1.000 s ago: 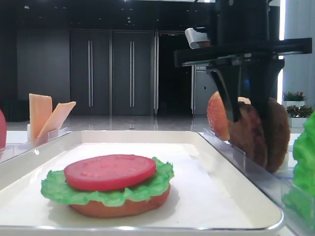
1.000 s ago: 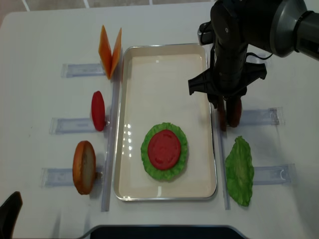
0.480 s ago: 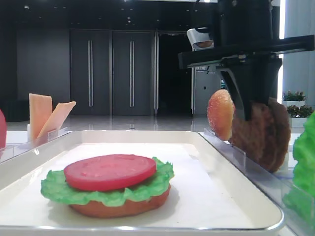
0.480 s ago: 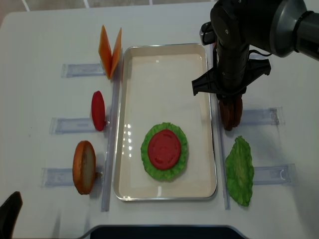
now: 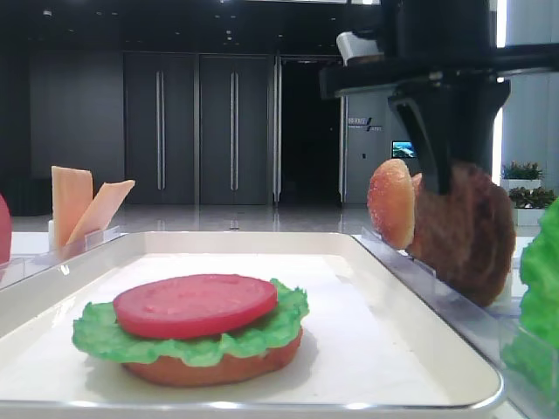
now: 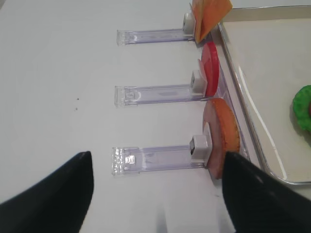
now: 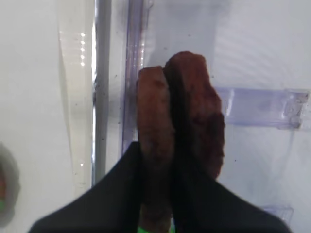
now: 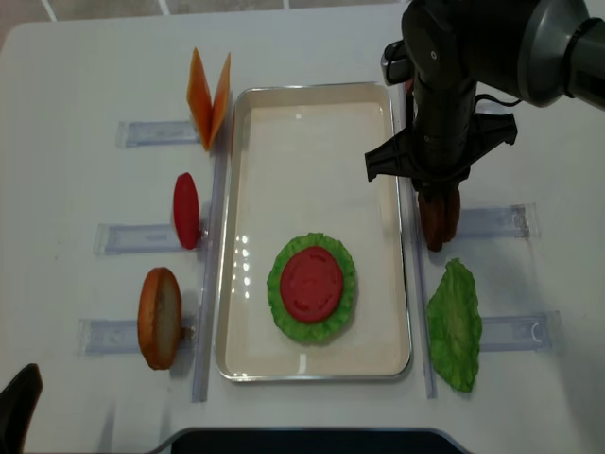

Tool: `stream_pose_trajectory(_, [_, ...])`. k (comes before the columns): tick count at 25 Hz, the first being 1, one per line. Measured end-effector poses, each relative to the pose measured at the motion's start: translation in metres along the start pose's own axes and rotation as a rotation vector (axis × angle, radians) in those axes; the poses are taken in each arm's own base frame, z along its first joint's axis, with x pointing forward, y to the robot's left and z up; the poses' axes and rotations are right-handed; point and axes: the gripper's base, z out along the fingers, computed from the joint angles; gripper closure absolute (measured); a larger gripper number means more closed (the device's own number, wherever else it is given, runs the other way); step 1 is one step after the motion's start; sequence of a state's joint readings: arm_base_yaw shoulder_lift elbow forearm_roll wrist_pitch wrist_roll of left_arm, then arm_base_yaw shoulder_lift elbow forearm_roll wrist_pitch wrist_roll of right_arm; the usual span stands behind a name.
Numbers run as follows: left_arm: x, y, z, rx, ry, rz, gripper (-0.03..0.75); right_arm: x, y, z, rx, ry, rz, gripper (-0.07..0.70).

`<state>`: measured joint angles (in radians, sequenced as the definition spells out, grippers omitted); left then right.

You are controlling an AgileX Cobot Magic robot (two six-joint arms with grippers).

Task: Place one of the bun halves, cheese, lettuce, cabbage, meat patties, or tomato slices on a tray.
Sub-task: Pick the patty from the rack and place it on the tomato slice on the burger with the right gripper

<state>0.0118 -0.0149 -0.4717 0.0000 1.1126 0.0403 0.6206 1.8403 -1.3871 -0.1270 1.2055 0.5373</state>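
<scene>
The right gripper point(image 7: 156, 213) has just closed on a patty point(image 7: 154, 145) standing at the right of the overhead frame, beside the tray point(image 8: 312, 113). That reads as a grasp secured; lifting comes next. The left gripper point(image 6: 158, 194) stays spread.

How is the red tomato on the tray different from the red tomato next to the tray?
The tomato on the tray lies flat on the lettuce; the tomato beside the tray stands on edge in a clear holder. One is stacked on food, the other stands alone. Both are round and red.
</scene>
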Motion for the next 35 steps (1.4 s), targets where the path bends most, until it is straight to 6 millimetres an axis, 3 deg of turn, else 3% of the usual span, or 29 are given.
stream_pose_trajectory(8, [0.000,0.000,0.000,0.000,0.000,0.000,0.079,0.015,-0.013,-0.049,-0.075,-0.105,0.038,0.487])
stream_pose_trajectory(21, [0.000,-0.001,0.000,0.007,0.000,-0.003,0.079,0.043,-0.017,-0.098,-0.203,-0.199,0.041,0.487])
stream_pose_trajectory(29, [0.000,-0.001,0.000,0.008,0.000,-0.004,0.079,0.079,0.006,-0.129,-0.323,-0.253,-0.043,0.487])
stream_pose_trajectory(35, [0.000,-0.001,0.000,0.008,0.000,-0.004,0.079,0.089,0.035,-0.129,-0.483,-0.303,-0.091,0.487])
